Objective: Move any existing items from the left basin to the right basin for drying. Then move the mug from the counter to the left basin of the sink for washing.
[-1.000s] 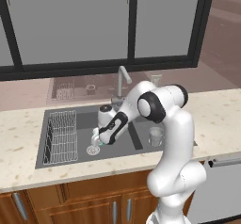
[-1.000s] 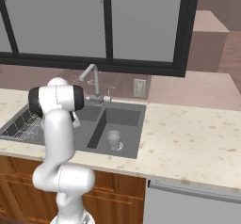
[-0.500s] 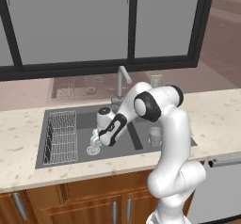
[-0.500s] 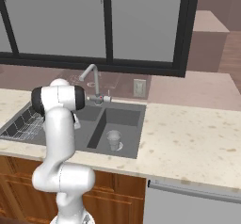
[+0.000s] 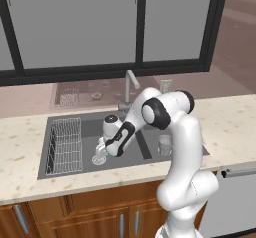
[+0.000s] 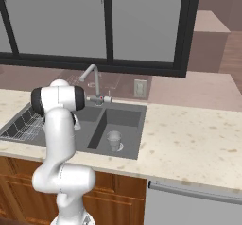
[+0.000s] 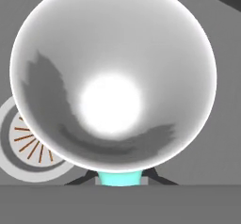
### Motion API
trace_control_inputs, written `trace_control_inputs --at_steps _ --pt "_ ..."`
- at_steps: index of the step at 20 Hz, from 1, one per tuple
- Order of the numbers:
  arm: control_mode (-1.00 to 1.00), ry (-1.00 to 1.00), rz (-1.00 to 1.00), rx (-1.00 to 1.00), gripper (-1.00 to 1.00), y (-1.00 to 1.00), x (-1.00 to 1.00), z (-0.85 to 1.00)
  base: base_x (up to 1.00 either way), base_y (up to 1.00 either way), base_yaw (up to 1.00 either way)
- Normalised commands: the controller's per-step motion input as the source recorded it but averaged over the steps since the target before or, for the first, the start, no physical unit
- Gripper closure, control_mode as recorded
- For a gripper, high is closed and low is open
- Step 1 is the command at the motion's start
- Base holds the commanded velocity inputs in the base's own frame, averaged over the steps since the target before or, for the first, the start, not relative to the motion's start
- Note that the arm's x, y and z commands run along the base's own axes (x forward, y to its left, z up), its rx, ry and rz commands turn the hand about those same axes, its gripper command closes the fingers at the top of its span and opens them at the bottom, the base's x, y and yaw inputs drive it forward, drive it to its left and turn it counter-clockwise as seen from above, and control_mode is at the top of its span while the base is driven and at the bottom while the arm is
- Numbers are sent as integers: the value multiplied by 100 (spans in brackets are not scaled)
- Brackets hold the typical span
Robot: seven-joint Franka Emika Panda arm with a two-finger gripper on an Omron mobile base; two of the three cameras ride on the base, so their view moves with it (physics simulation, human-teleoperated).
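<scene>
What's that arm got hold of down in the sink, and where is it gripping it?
The gripper holds the mug, low in the left basin. It pinches the teal outside by the near rim; whether that is the handle cannot be told.

the mug [image 7: 113, 84] is in my pincer [image 5: 102, 147], its white inside gaping at my hand camera and a teal strip showing at its lower edge, low over the left basin [image 5: 90, 132] by the round drain [image 7: 26, 145]. the glass [image 5: 164, 145] stands upright in the right basin [image 6: 124, 120].
</scene>
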Motion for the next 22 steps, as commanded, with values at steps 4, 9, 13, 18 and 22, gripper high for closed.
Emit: trace_control_inputs --at_steps 4,9,13,18,22 --pt "-100 -1 -3 0 -100 2 0 -1 0 0 0" --pt "-100 -1 -2 0 -100 0 -1 0 0 0 0" --pt "-100 -1 -3 0 -100 0 -3 11 0 0 0" --pt "-100 -1 -4 0 -100 0 -1 25 0 0 0" --pt "-100 -1 -4 0 -100 0 -2 30 0 0 0"
